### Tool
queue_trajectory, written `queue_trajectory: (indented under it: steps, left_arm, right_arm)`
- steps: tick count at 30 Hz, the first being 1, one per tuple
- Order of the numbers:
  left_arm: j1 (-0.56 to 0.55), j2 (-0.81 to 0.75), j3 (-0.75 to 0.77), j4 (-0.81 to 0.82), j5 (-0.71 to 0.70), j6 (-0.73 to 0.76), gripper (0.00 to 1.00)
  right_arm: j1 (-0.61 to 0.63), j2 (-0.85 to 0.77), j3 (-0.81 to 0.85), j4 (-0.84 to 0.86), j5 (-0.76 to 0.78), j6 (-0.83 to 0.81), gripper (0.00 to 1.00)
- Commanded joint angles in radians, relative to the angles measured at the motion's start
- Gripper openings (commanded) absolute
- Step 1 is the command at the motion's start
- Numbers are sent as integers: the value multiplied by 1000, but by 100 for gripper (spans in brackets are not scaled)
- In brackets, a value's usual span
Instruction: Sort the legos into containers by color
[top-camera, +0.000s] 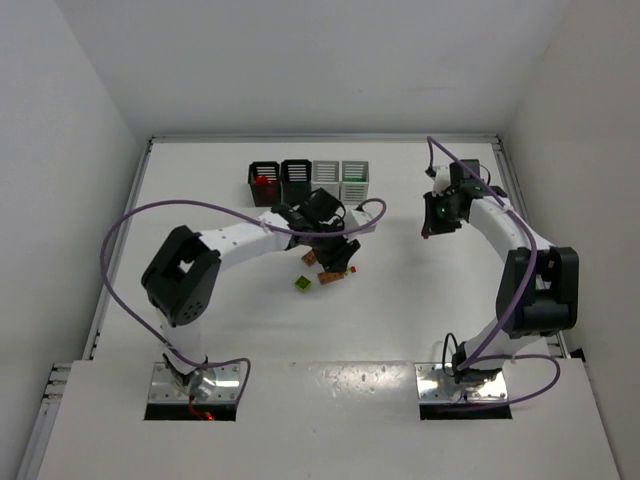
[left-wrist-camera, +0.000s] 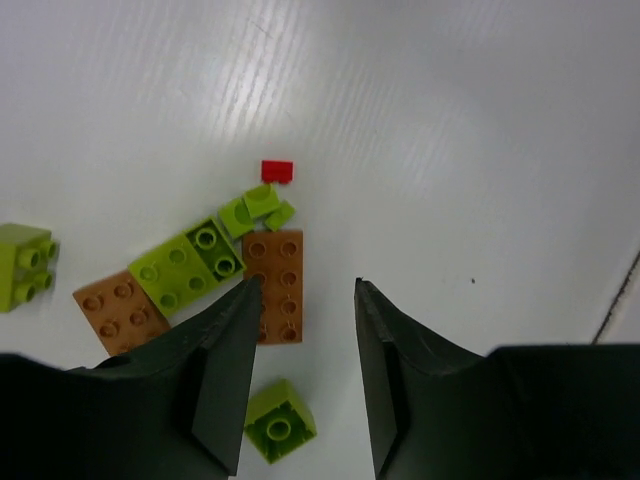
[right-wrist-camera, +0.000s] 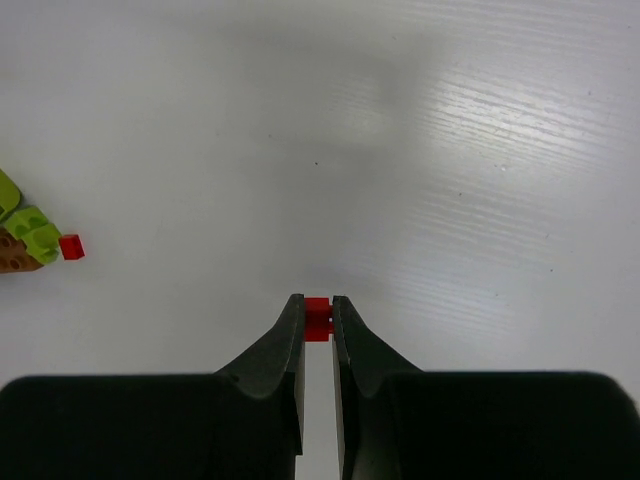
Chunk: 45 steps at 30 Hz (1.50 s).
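From above, the four containers (top-camera: 296, 180) stood in a row at the far side of the counter (top-camera: 200, 330), and the left tool (top-camera: 333, 258) hung over the loose legos (top-camera: 303, 283) just in front of them

At the left wrist, that tool stood part open and empty, one fingertip beside an orange-tan brick (left-wrist-camera: 278, 280)

At the right wrist, the right tool (right-wrist-camera: 317, 305) was clamped on a small red lego (right-wrist-camera: 317, 318), held above bare counter

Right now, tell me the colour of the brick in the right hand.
Red brick, clearest in the right wrist view.
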Motion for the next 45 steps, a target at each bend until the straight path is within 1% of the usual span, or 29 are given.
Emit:
queue_trajectory:
  steps: [1, 3, 9, 17, 25, 29, 37, 38, 45]
  left_arm:
    - [-40, 59, 111, 16, -112, -13, 47]
    - [-55, 101, 172, -6, -172, -31, 46]
    - [-118, 185, 247, -41, -269, -49, 46]
    - [-129, 302, 350, -98, -303, -50, 47]
    - [-138, 351, 404, -118, -314, -50, 47]
    - [-138, 360, 404, -139, -305, -50, 47]
    - [-156, 360, 364, -139, -314, -31, 47]
    - [-156, 360, 352, -139, -314, -31, 48]
    - [-166, 369, 343, -139, -314, -31, 48]
  right_arm:
    - [-6, 4, 40, 0, -49, 16, 0]
    - [-17, 15, 40, 0, -49, 16, 0]
    - [-26, 26, 31, 0, -69, 16, 0]
    - [-26, 26, 22, 9, -78, 16, 0]
    - [-35, 26, 22, 9, -87, 16, 0]
    - [-35, 26, 22, 9, -96, 16, 0]
    - [-35, 26, 13, 9, -96, 16, 0]
    - [-35, 26, 13, 9, -96, 16, 0]
    - [-35, 26, 13, 9, -106, 16, 0]
